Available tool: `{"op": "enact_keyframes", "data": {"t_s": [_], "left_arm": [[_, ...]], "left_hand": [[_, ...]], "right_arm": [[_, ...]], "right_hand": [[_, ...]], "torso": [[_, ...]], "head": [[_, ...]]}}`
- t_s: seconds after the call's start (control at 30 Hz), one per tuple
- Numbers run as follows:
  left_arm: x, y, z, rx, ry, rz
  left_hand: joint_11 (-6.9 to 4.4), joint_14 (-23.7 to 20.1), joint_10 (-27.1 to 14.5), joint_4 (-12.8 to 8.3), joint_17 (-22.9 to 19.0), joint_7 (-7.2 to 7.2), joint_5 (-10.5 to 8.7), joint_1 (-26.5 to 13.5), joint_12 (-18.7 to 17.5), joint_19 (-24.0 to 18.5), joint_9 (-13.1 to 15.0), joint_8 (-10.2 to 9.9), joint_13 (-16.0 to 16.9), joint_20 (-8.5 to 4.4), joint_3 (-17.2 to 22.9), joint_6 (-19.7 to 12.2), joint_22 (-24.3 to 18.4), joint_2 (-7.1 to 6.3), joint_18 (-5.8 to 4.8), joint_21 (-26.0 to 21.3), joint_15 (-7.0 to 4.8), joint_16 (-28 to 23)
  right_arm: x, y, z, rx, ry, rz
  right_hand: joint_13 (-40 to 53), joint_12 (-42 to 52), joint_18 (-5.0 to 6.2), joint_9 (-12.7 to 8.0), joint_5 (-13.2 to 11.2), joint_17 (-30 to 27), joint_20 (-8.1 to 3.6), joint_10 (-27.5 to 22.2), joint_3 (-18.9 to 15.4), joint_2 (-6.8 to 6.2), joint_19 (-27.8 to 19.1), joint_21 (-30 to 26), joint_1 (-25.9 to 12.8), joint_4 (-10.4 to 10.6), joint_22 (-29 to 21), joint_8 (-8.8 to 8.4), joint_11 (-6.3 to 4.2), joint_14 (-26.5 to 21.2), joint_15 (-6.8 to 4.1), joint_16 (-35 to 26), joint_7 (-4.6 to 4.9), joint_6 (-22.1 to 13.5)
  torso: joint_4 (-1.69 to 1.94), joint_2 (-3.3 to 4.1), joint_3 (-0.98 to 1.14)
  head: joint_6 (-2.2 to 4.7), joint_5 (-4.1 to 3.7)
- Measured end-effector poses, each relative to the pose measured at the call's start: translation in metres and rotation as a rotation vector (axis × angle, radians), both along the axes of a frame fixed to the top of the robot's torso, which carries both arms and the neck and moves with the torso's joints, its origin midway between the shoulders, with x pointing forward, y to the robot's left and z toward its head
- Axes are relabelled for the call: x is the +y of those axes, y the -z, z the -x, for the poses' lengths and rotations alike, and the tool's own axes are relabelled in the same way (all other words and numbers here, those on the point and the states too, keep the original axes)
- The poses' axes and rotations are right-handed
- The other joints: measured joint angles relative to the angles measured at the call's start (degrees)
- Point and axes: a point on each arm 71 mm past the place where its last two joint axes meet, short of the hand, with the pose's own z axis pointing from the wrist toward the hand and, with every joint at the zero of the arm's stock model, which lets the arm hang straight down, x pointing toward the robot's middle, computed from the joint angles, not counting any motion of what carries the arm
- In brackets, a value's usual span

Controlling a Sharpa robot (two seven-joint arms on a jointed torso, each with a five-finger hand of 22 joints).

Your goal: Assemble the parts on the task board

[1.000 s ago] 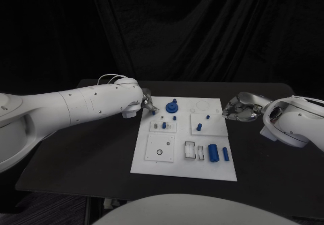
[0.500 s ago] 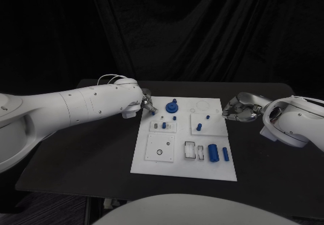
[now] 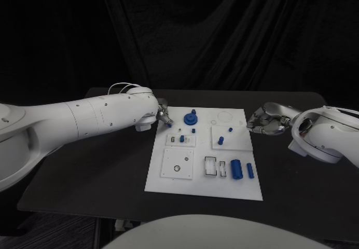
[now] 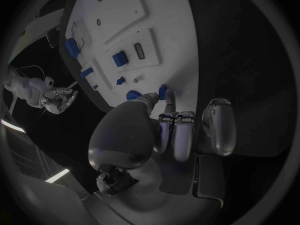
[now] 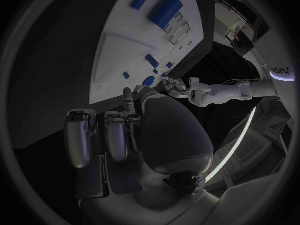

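Our left arm reaches in across the table, and its silver many-fingered left hand [image 3: 160,117] pinches a small blue part [image 4: 162,91] between thumb and a fingertip, the other fingers curled beside it. Our white right arm bends in from the right side; the silver right hand [image 3: 266,120] hangs with fingers curled inward, holding nothing.
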Motion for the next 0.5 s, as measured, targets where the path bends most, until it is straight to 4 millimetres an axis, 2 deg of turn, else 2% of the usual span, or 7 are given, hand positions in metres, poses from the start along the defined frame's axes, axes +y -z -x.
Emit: {"op": "enact_keyframes", "data": {"t_s": [0.2,0.5], "left_arm": [[0.0,-0.0002,0.0011,-0.005,0.0,0.005],[-0.0008,-0.0008,0.0035,-0.014,0.001,0.013]], "left_hand": [[-0.27,0.28,-0.03,-1.51,0.0,-0.36,-0.31,-2.78,0.0,0.21,0.87,0.56,0.0,-0.2,11.64,0.61,0.0,-4.55,0.0,0.25,-0.28,0.0],[-0.26,0.28,-0.03,-1.91,0.0,-0.47,-0.59,-3.74,0.0,0.21,0.91,0.58,0.0,-0.2,13.92,0.96,0.0,-5.52,0.0,0.25,-0.28,0.0]], "right_arm": [[0.0,0.0001,0.0,0.001,0.0,0.001],[-0.0002,0.0002,-0.0002,0.002,0.002,0.0]], "right_hand": [[0.0,0.0,0.0,0.0,0.05,0.0,0.0,0.0,0.0,0.13,0.0,0.0,0.13,0.0,0.0,0.0,0.0,0.0,0.0,0.0,0.0,0.0],[0.0,0.0,0.0,0.01,0.05,0.0,0.0,0.0,0.0,0.13,0.0,0.0,0.13,0.0,-0.01,0.0,0.0,0.0,0.0,0.0,0.0,0.0]], "torso": [[0.0,0.0,0.0],[-0.01,0.0,0.0]], "head": [[0.0,0.23],[0.0,0.4]]}}
